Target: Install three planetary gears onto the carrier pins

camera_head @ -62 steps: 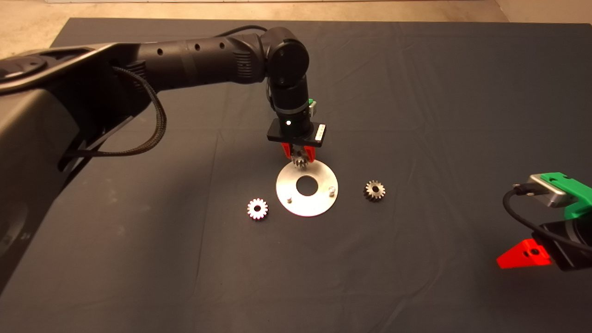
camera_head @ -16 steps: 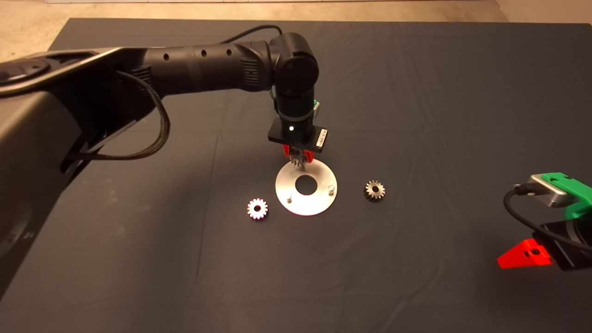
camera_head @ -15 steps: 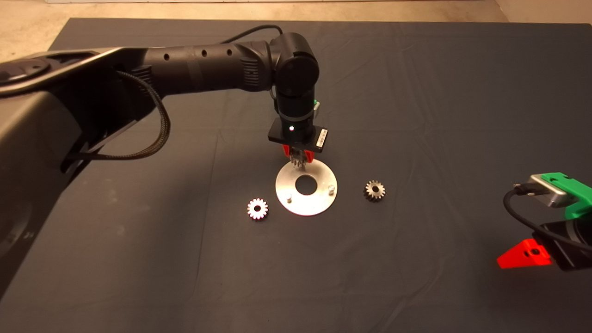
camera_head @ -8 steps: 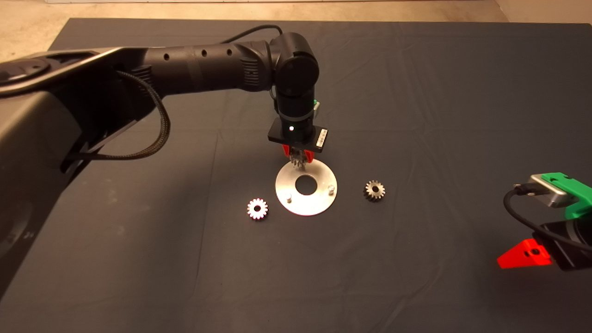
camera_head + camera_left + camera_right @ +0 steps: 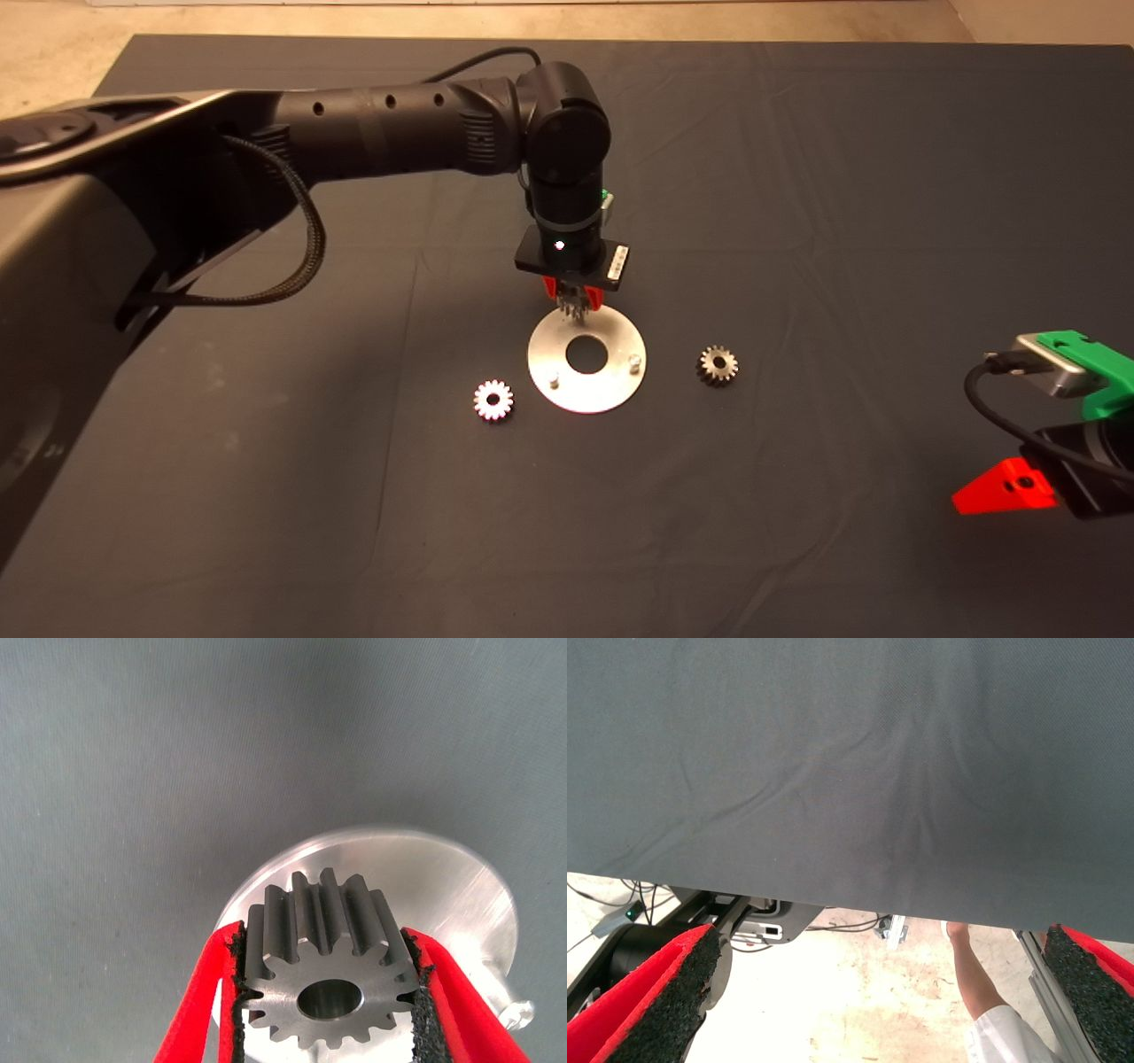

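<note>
Your left gripper (image 5: pixel 574 305) has its red fingers (image 5: pixel 205 992) clamped on a small grey metal spur gear (image 5: pixel 328 979), its centre hole facing the wrist camera, held just over the far edge of the flat shiny round metal disc (image 5: pixel 540 347) at the middle of the dark mat (image 5: pixel 797 177). From overhead you see two short silver carrier pins, one (image 5: pixel 553 381) at the disc's near left and one (image 5: pixel 634 361) at its right, both bare. A second small silvery gear (image 5: pixel 493 400) lies flat on the mat just left of the disc; a third, darker gear (image 5: pixel 718 364) lies to its right. Your right gripper (image 5: pixel 877 1010) waits at the mat's lower right edge, fingers spread wide and empty. Beyond the mat, a person's leg (image 5: pixel 970 974) shows.
</note>
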Action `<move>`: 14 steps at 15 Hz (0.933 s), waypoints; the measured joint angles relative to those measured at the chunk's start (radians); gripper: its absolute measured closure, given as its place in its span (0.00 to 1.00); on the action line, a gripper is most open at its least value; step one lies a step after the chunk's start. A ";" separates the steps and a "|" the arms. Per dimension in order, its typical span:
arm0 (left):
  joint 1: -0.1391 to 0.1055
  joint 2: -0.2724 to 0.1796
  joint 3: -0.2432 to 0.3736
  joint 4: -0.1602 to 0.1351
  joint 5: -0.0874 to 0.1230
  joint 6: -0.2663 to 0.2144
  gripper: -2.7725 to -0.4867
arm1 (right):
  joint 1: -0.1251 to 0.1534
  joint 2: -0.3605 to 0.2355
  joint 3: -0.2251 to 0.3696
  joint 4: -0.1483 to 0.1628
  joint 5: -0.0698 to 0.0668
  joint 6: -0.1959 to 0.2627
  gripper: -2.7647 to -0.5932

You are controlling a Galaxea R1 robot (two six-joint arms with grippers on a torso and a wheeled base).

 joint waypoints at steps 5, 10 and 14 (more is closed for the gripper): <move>-0.011 0.000 0.000 0.003 -0.021 0.000 0.83 | 0.000 0.000 0.000 0.000 0.000 0.000 0.02; -0.010 0.000 0.000 0.003 0.019 0.007 0.83 | 0.000 0.000 0.000 0.000 0.000 0.000 0.02; -0.011 0.000 0.000 0.003 0.046 0.009 0.83 | 0.000 0.000 0.000 0.000 0.000 0.000 0.02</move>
